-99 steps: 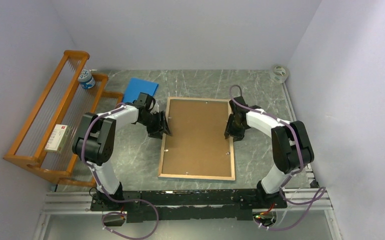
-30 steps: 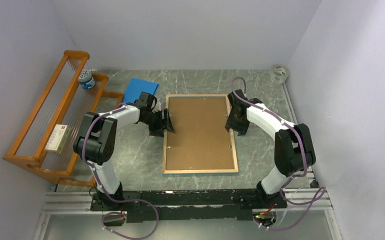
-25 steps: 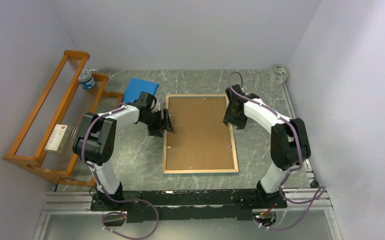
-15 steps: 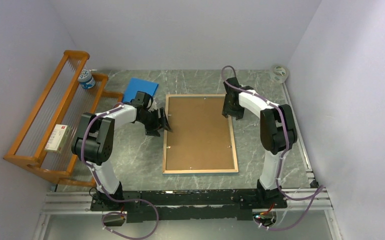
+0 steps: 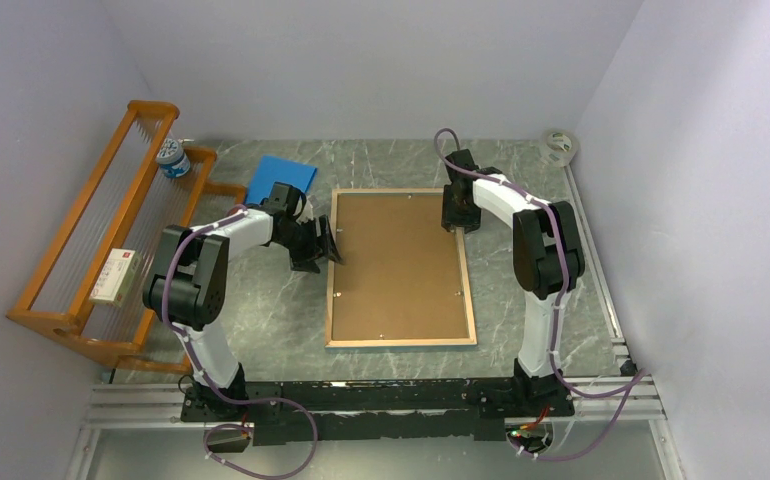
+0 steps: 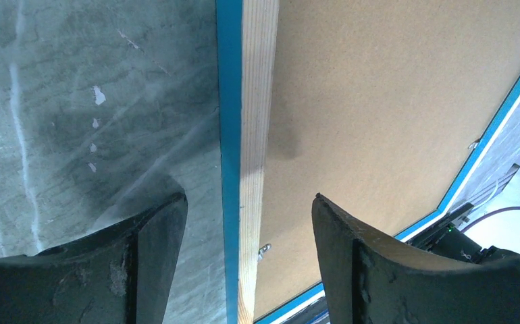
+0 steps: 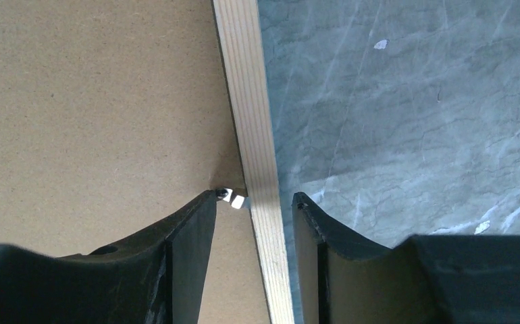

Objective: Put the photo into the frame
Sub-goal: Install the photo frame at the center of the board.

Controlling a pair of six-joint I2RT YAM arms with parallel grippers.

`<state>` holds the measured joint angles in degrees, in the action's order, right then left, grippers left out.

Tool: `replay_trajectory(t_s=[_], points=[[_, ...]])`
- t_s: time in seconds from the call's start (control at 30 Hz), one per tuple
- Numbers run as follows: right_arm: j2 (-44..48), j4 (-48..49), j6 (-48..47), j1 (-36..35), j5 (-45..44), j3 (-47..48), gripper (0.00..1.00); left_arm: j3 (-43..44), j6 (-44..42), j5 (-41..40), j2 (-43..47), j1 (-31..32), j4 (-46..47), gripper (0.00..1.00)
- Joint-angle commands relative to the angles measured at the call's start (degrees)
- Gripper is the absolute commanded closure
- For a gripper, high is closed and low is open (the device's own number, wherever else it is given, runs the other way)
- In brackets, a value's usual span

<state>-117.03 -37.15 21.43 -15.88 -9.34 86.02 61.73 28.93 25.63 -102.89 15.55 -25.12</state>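
Brown fibreboard backing (image 5: 396, 262) fills the rectangular light-wood frame (image 5: 401, 343).

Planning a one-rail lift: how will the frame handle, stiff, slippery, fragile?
Probably stiff: the frame has straight wooden rails and lies flat. Its thin rail gives the left gripper little to pinch, so it may pivot or slip. The backing board seems held only by small tabs, so tilting might loosen it.
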Motion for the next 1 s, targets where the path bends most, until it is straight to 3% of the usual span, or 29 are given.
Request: replay_trajectory(t_s=[0.0, 0.23, 0.5, 0.97], points=[[0.9, -0.4, -2.2, 0.2, 1.0, 1.1, 0.51, 0.6, -1.4, -0.6, -0.2, -0.2, -1.5, 0.27], [2.7, 0.0, -2.5, 0.2, 0.7, -1.6, 0.52, 0.5, -1.4, -0.8, -0.2, -0.2, -1.6, 0.27], [2.3, 0.3, -2.4, 0.5, -0.9, -2.2, 0.65, 0.4, -1.4, -0.8, -0.6, -0.2, -1.4, 0.27], [1.6, 3.9, -1.1, 0.5, -4.2, -3.0, 0.77, 0.6, -1.4, -0.8, -1.0, -0.2, -1.6, 0.27]])
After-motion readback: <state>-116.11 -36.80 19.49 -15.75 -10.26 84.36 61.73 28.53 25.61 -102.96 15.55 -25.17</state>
